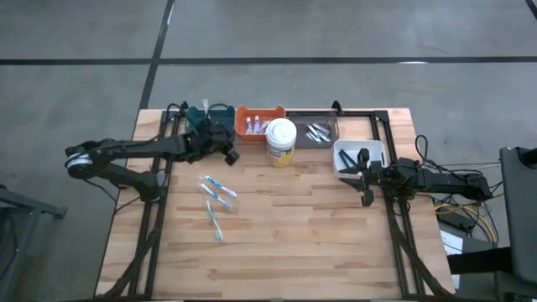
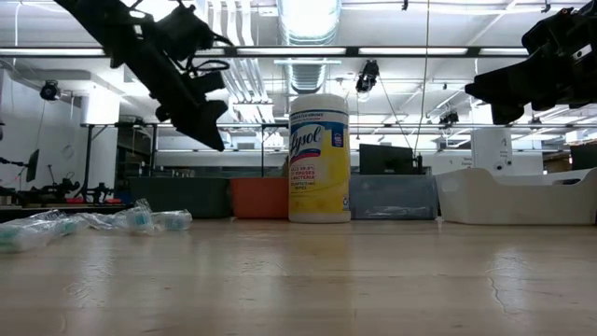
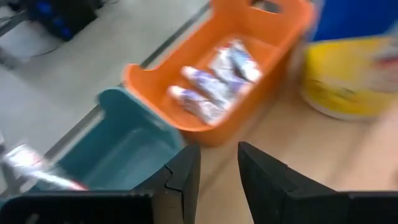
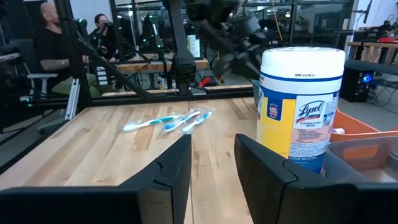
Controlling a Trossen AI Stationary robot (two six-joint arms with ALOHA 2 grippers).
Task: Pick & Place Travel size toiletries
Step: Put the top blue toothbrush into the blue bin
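Three wrapped toothbrushes (image 1: 216,191) with teal-blue handles lie flat on the wooden table (image 1: 294,243), left of centre; they also show in the right wrist view (image 4: 168,119). Several white tubes (image 3: 214,84) lie in the orange bin (image 3: 249,37); silvery items lie in the grey bin (image 1: 319,131). My left gripper (image 3: 217,155) hangs open above the table's far left part, just in front of the teal bin (image 3: 124,146) and the orange bin, holding nothing. My right gripper (image 4: 212,146) waits open at the table's right side, beside the white bin (image 1: 359,155).
A yellow-and-white wipes canister (image 1: 281,141) stands upright in front of the orange and grey bins. The teal, orange and grey bins line the far edge. A pale, blurred item (image 3: 28,165) shows at the teal bin. Bare wood stretches across the near half of the table.
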